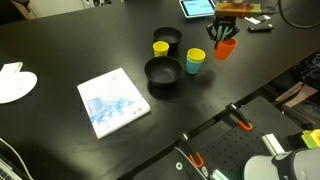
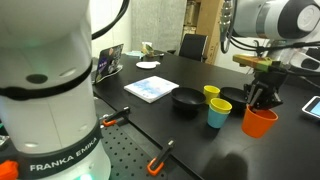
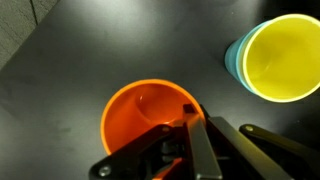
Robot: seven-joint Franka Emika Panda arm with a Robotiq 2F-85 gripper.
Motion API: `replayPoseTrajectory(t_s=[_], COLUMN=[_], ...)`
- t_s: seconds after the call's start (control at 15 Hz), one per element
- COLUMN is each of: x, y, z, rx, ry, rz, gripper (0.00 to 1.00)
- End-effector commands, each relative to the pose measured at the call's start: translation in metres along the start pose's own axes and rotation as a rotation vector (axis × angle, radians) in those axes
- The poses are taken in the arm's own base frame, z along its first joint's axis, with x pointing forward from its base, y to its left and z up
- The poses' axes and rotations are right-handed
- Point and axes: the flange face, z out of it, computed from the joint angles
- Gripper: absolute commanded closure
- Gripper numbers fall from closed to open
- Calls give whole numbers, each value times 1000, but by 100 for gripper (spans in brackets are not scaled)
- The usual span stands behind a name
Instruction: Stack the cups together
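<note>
- Claw [image 3: 193,120] was nearly closed, pinching the rim of the orange cup [image 3: 148,112].
- Orange cup sat near the teal cup [image 3: 234,58], which had a yellow cup [image 3: 282,55] nested inside.
- Judged best: lift straight, centre over the yellow mouth, lower level, then release.

black table [image 1: 80,40]; wide black bowl [image 1: 163,76] at centre, second black bowl [image 1: 173,36] above it; blue-white booklet [image 1: 112,102] lower left; tablet [image 1: 197,8] top right

Both exterior views face the tool [image 1: 224,33], high over the worktop [image 1: 70,45] or low beside the robot base [image 2: 45,90]; the close wrist view looks down, sharing the orange cup [image 3: 135,110] below it.
</note>
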Motion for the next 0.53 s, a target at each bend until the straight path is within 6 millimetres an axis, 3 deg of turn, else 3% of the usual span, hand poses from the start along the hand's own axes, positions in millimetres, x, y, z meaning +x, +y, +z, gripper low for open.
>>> replayPoseTrajectory(t_s=[0.0, 0.2, 0.47], x=[-46, -76, -103], y=[-16, -36, -72], z=[-44, -59, -61], rx=[-11, -10, 26], ry=[78, 118, 187], rz=[-129, -238, -336], gripper=[95, 95, 95])
